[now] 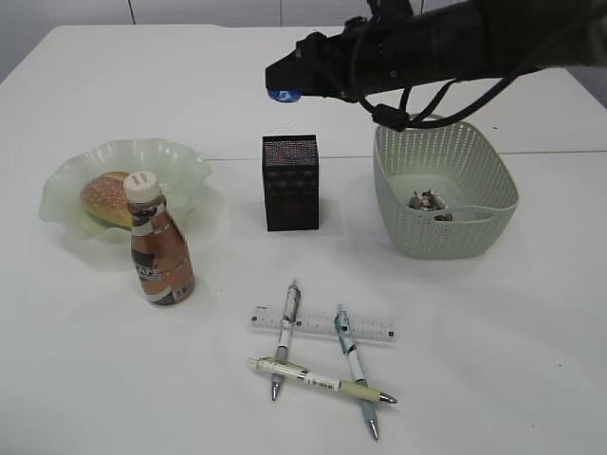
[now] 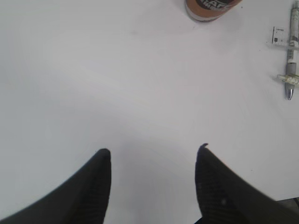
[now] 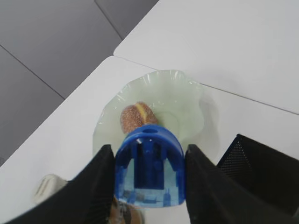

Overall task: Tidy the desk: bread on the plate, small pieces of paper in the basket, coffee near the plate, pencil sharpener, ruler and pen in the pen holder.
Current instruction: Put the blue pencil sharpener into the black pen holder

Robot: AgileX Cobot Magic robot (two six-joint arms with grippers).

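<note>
Left gripper (image 2: 154, 154) open over bare white table (image 2: 117, 84), nothing btwn fingers (image 2: 93, 186), bottle (image 2: 210, 9) bottom at top edge, pens (image 2: 292, 60) w/ ruler (image 2: 279, 35) end far right

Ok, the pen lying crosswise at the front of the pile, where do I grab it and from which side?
Probably come straight down on the crosswise pen and pinch its barrel in the stretch between the two pens it lies across, jaws set across its length. There it appears lifted slightly off the table, and the left pen, the right pen and the ruler stay out of the way.
</note>
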